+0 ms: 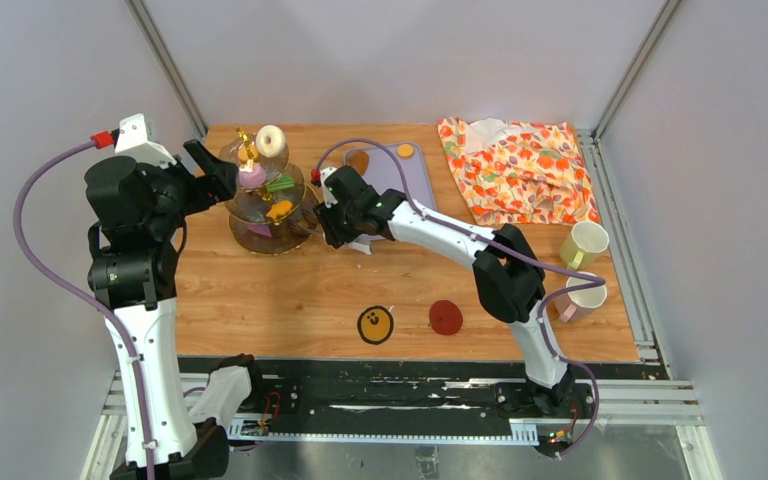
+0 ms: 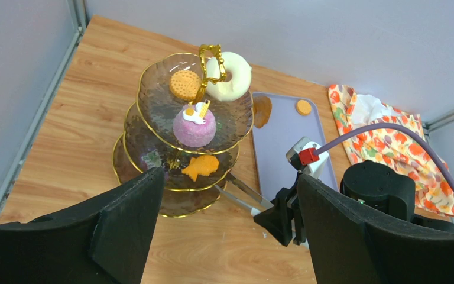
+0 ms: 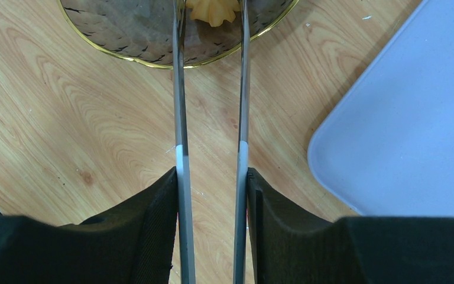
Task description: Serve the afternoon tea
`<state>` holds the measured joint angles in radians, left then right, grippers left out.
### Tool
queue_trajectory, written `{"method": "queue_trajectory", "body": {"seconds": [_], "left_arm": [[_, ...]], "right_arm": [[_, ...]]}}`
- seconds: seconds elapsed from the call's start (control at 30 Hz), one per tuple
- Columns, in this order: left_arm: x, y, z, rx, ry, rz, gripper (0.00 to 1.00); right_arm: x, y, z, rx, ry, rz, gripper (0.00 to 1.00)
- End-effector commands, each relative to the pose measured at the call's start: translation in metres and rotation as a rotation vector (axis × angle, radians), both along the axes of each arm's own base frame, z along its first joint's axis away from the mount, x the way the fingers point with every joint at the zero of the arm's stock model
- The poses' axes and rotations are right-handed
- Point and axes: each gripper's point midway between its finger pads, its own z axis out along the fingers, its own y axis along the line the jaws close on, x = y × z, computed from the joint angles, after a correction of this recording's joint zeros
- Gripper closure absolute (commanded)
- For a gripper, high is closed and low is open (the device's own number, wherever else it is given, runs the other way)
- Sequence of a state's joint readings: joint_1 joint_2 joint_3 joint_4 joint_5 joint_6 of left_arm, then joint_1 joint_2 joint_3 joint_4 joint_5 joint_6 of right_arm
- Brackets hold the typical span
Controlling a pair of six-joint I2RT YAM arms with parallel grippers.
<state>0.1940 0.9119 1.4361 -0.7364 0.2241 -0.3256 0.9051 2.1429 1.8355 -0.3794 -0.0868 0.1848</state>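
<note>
Right gripper (image 3: 213, 177): jaws narrow, pinching both blades of the metal tongs (image 3: 181, 112). Only the right wrist view shows the blade tips flanking a pale yellow scalloped biscuit (image 3: 214, 10) on the glass stand (image 3: 124, 35). Left gripper (image 2: 230, 180): jaws wide, holding nothing, beside the stand. The left wrist view details the top tier: purple cake (image 2: 194, 126), round biscuit (image 2: 184, 84), white donut (image 2: 230, 76). The overhead view adds two mugs (image 1: 584, 243) at the table's right edge.

Table (image 1: 290, 290): stand (image 1: 260, 238), tray (image 1: 402, 178), cloth (image 1: 520, 170), mugs (image 1: 585, 243)
</note>
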Motion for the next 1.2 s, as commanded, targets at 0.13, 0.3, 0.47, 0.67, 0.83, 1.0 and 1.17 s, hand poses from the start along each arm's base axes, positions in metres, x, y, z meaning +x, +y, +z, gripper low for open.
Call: {"method": "queue_trajectory", "body": {"seconds": [0.13,0.3,0.47,0.67,0.83,1.0,1.17], "left_arm": [[-0.002,-0.004,0.014,0.008,-0.043,-0.017,0.13],[-0.002,-0.004,0.014,0.007,-0.043,-0.015,0.13],[-0.003,-0.004,0.014,0.006,-0.043,-0.017,0.13],[-0.003,-0.005,0.015,0.004,-0.045,-0.020,0.13],[-0.003,-0.005,0.014,0.005,-0.044,-0.022,0.13],[-0.003,-0.004,0.013,-0.010,-0.041,-0.009,0.12],[0.000,-0.010,0.009,-0.055,-0.024,-0.029,0.10]], "right_arm": [[-0.003,0.007,0.042,0.068,-0.066,0.019,0.57],[-0.003,0.005,0.054,0.084,-0.083,0.020,0.57],[-0.004,0.003,0.060,0.092,-0.092,0.019,0.57],[-0.012,-0.015,0.069,0.074,-0.116,0.011,0.79],[-0.024,-0.060,0.062,-0.005,-0.140,-0.024,0.96],[-0.028,-0.130,0.066,-0.064,-0.185,-0.150,0.99],[-0.032,-0.218,0.056,-0.076,-0.195,-0.349,0.98]]}}
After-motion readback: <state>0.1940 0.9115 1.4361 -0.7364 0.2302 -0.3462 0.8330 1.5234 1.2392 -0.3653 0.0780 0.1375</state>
